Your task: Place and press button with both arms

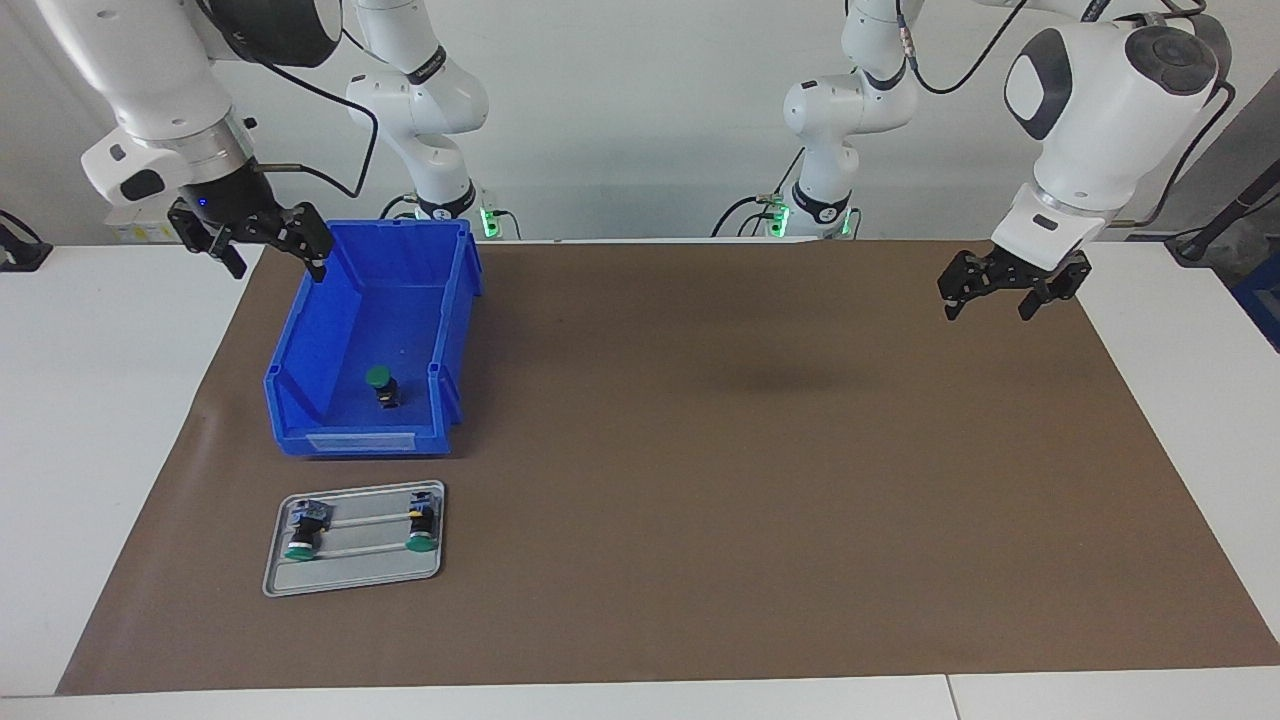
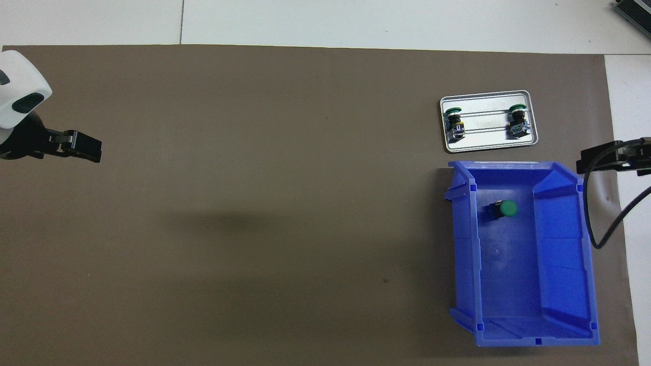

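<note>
One green-capped button point(image 1: 381, 384) stands in the blue bin point(image 1: 330, 320), in the part farther from the robots; it also shows in the overhead view point(image 2: 503, 209). Two like buttons point(image 1: 303, 530) point(image 1: 421, 525) lie on a small metal tray point(image 1: 355, 575), farther from the robots than the bin. My right gripper point(image 1: 278, 266) is open and empty, up in the air over the bin's rim farthest from the robots, toward the right arm's end. My left gripper point(image 1: 987, 310) is open and empty, raised over the brown mat at the left arm's end.
The brown mat point(image 1: 700, 450) covers most of the white table. In the overhead view the bin point(image 2: 463, 254) and the tray point(image 2: 488, 147) sit at the right arm's end, with the right gripper point(image 2: 590, 162) and left gripper point(image 2: 89, 149) at the mat's two ends.
</note>
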Controlling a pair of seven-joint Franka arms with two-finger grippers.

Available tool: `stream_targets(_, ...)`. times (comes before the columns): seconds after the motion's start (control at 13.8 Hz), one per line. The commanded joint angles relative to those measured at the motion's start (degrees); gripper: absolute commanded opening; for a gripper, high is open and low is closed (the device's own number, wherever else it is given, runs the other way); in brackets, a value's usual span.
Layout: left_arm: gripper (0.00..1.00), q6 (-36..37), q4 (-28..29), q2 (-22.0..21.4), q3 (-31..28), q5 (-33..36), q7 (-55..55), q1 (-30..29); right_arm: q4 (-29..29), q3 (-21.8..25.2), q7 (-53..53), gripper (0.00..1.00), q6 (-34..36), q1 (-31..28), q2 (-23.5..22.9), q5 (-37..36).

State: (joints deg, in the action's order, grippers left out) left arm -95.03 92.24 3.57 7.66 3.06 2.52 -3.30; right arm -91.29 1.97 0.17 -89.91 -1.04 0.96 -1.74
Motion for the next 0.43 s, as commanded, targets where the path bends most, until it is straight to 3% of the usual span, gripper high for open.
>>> stream_targets(0.0,1.00,-1.0,2.3,-1.9,0.3,0.6,0.6,-0.5,-0.4,-0.3,-1.4,1.00,0.3,-0.2,0.7,-0.2)
stream_targets(0.36,1.00,-2.6,0.9,-2.5,0.2,0.2,0.6,-0.5,-0.5,-0.2,-1.8,1.00,0.7,-0.3,0.8,-0.3)
